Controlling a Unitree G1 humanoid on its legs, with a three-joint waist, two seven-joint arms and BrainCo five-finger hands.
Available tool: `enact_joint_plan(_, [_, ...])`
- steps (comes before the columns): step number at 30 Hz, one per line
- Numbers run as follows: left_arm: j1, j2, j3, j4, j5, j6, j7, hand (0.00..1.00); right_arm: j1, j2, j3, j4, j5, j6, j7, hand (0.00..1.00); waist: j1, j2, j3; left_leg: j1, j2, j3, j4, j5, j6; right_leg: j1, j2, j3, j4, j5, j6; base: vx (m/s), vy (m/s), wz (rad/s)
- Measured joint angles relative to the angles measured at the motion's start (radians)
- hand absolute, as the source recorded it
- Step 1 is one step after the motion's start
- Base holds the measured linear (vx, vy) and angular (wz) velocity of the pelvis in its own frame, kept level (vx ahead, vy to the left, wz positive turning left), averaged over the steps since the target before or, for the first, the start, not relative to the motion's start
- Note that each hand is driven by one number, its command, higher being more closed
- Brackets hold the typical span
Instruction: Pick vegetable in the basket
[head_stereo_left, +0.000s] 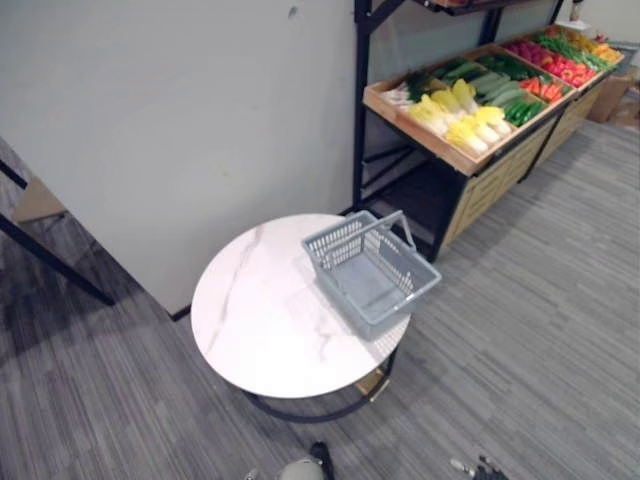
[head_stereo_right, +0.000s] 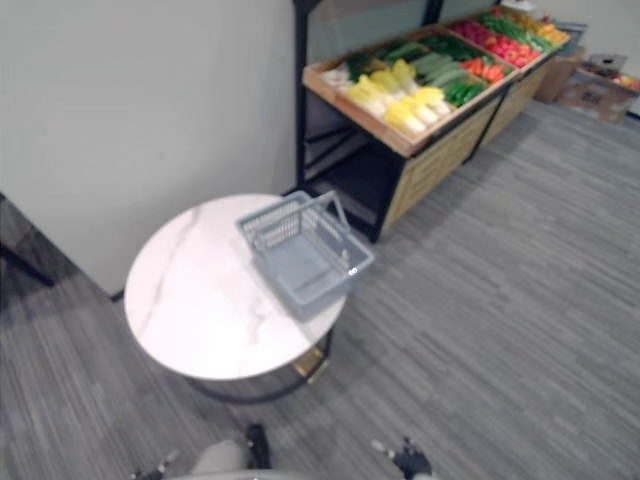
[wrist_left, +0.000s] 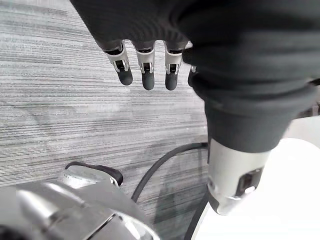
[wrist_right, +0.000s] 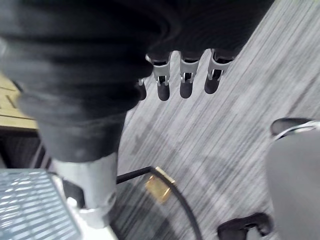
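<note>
An empty grey plastic basket (head_stereo_left: 370, 272) stands with its handle raised on the right part of a round white marble table (head_stereo_left: 255, 320). Behind it to the right, a wooden display shelf (head_stereo_left: 440, 145) holds the vegetables: pale yellow cabbages (head_stereo_left: 465, 122), green cucumbers (head_stereo_left: 500, 92) and red peppers (head_stereo_left: 560, 66). My left hand (wrist_left: 146, 72) hangs over the carpet beside the table, fingers straight and holding nothing. My right hand (wrist_right: 185, 82) hangs the same way, near the basket's corner (wrist_right: 27, 210), fingers straight and empty. Both hands are well short of the shelf.
A white wall panel (head_stereo_left: 180, 120) stands behind the table. The shelf's black metal frame (head_stereo_left: 358, 110) rises beside the basket. Dark slanted legs (head_stereo_left: 55, 265) cross the floor at far left. Cardboard boxes (head_stereo_right: 595, 85) sit at far right. Grey carpet (head_stereo_left: 540, 330) lies open to the right of the table.
</note>
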Motion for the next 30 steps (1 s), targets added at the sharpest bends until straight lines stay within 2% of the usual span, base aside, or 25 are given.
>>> enact_joint_plan(2, [0.010,0.012,-0.047,0.012,-0.001,-0.001,0.009,0.00,0.004,0.007,0.005,0.007,-0.001,-0.002,0.006,0.00,-0.005,-0.008,-0.023,0.059,-0.041,-0.004,-0.086,0.001,0.000,-0.039,-0.027,0.025,0.124,0.007,0.004,0.16,0.169,0.11])
enact_joint_plan(4, [0.012,0.029,-0.095,0.019,-0.001,-0.001,0.015,0.00,0.001,0.008,0.027,0.009,-0.001,-0.004,0.011,0.00,-0.005,-0.003,-0.026,0.121,-0.074,-0.005,-0.156,0.002,-0.001,-0.178,-0.059,0.086,0.429,0.034,0.018,0.16,0.173,0.03])
enact_joint_plan(5, [0.011,0.032,-0.114,0.021,-0.001,0.000,0.015,0.00,-0.002,0.009,0.030,0.006,-0.001,-0.005,0.013,0.00,-0.008,-0.005,-0.025,0.138,-0.083,-0.007,-0.167,0.001,-0.002,-0.216,-0.068,0.105,0.518,0.062,0.038,0.13,0.104,0.19])
enact_joint_plan(6, [0.010,0.053,-0.162,0.027,-0.001,0.001,0.015,0.00,-0.009,0.012,0.037,0.001,-0.002,-0.010,0.016,0.00,-0.016,0.000,-0.016,0.168,-0.093,-0.024,-0.167,0.000,-0.001,-0.273,-0.079,0.127,0.678,0.078,0.057,0.16,0.061,0.39])
enact_joint_plan(7, [0.007,0.072,-0.191,0.027,-0.002,0.001,0.015,0.00,-0.011,0.017,0.049,-0.002,-0.002,-0.015,0.016,0.00,-0.024,-0.019,-0.010,0.192,-0.100,-0.041,-0.169,-0.005,0.001,-0.313,-0.094,0.107,0.767,0.055,0.023,0.16,-0.024,0.46])
enact_joint_plan(8, [-0.001,0.078,-0.196,0.026,-0.003,0.000,0.015,0.00,-0.017,0.017,0.060,-0.002,-0.002,-0.016,0.016,0.00,-0.023,-0.025,-0.009,0.203,-0.100,-0.053,-0.169,-0.007,-0.001,-0.330,-0.101,0.079,0.787,0.029,0.007,0.20,-0.108,0.65])
enact_joint_plan(9, [-0.007,0.084,-0.203,0.024,-0.008,-0.001,0.017,0.00,-0.019,0.017,0.079,-0.006,-0.002,-0.017,0.016,0.00,-0.026,-0.034,-0.007,0.217,-0.093,-0.090,-0.172,-0.009,-0.006,-0.361,-0.115,-0.008,0.746,-0.049,-0.016,0.17,-0.140,0.58])
enact_joint_plan(11, [-0.009,0.086,-0.220,0.024,-0.010,-0.002,0.021,0.00,-0.022,0.016,0.084,-0.007,-0.001,-0.018,0.016,0.00,-0.028,-0.031,-0.006,0.215,-0.082,-0.128,-0.170,-0.009,-0.017,-0.369,-0.115,-0.042,0.611,-0.075,-0.028,0.10,-0.143,0.62])
enact_joint_plan(12, [-0.009,0.086,-0.221,0.023,-0.010,-0.002,0.023,0.00,-0.024,0.015,0.085,-0.007,-0.001,-0.018,0.015,0.00,-0.030,-0.031,-0.006,0.213,-0.079,-0.146,-0.169,-0.008,-0.021,-0.366,-0.115,-0.046,0.542,-0.074,-0.027,0.12,-0.268,0.73])
enact_joint_plan(14, [-0.010,0.094,-0.224,0.023,-0.008,-0.004,0.025,0.00,-0.033,0.020,0.092,-0.001,-0.001,-0.017,0.015,0.00,-0.037,-0.045,-0.003,0.201,-0.074,-0.203,-0.169,-0.003,-0.042,-0.352,-0.118,0.026,0.247,-0.050,-0.003,0.12,-0.303,0.79])
enact_joint_plan(15, [-0.011,0.097,-0.224,0.024,-0.005,-0.005,0.026,0.00,-0.036,0.023,0.098,0.002,-0.002,-0.016,0.015,0.00,-0.037,-0.053,0.002,0.199,-0.074,-0.214,-0.171,0.000,-0.055,-0.354,-0.120,0.048,0.207,-0.013,0.027,0.17,-0.374,0.68])
enact_joint_plan(16, [-0.009,0.094,-0.224,0.029,0.001,-0.004,0.027,0.00,-0.036,0.028,0.107,0.002,-0.002,-0.014,0.013,0.00,-0.035,-0.060,0.001,0.214,-0.059,-0.235,-0.203,0.021,-0.090,-0.353,-0.089,0.041,0.203,0.012,0.049,0.21,-0.363,0.38])
enact_joint_plan(18, [0.001,0.072,-0.212,0.028,0.002,-0.003,0.029,0.00,-0.053,0.017,0.126,0.000,-0.002,-0.014,0.012,0.00,-0.021,-0.023,0.003,0.212,-0.003,-0.249,-0.233,0.043,-0.123,-0.362,-0.037,0.023,0.195,0.005,0.039,0.23,-0.358,0.04])
enact_joint_plan(22, [0.007,0.065,-0.188,0.039,0.011,-0.002,0.030,0.00,-0.048,0.007,0.172,-0.001,-0.002,-0.014,0.012,0.00,-0.019,-0.001,-0.006,0.217,0.072,-0.308,-0.276,0.070,-0.162,-0.314,0.042,-0.060,0.161,-0.005,0.007,0.19,-0.241,0.32])
enact_joint_plan(23, [0.007,0.061,-0.182,0.038,0.011,-0.002,0.029,0.00,-0.049,0.004,0.185,-0.009,-0.002,-0.014,0.013,0.00,-0.018,-0.007,-0.006,0.214,0.089,-0.321,-0.282,0.074,-0.168,-0.299,0.059,-0.080,0.140,-0.005,0.005,0.17,-0.169,0.44])
enact_joint_plan(27, [0.009,0.058,-0.184,0.037,-0.008,-0.002,0.030,0.00,-0.050,-0.002,0.192,-0.061,0.001,-0.016,0.013,0.00,-0.018,-0.001,-0.003,0.205,0.101,-0.339,-0.280,0.080,-0.176,-0.254,0.075,-0.126,0.093,-0.005,0.004,0.14,-0.070,0.32])
enact_joint_plan(30, [0.008,0.061,-0.230,0.036,-0.007,-0.002,0.041,0.00,-0.036,-0.015,0.181,-0.176,0.009,-0.018,-0.010,0.00,-0.037,0.014,0.003,0.169,0.084,-0.331,-0.256,0.087,-0.168,-0.240,0.059,-0.169,0.072,-0.005,0.004,0.05,0.024,0.38])
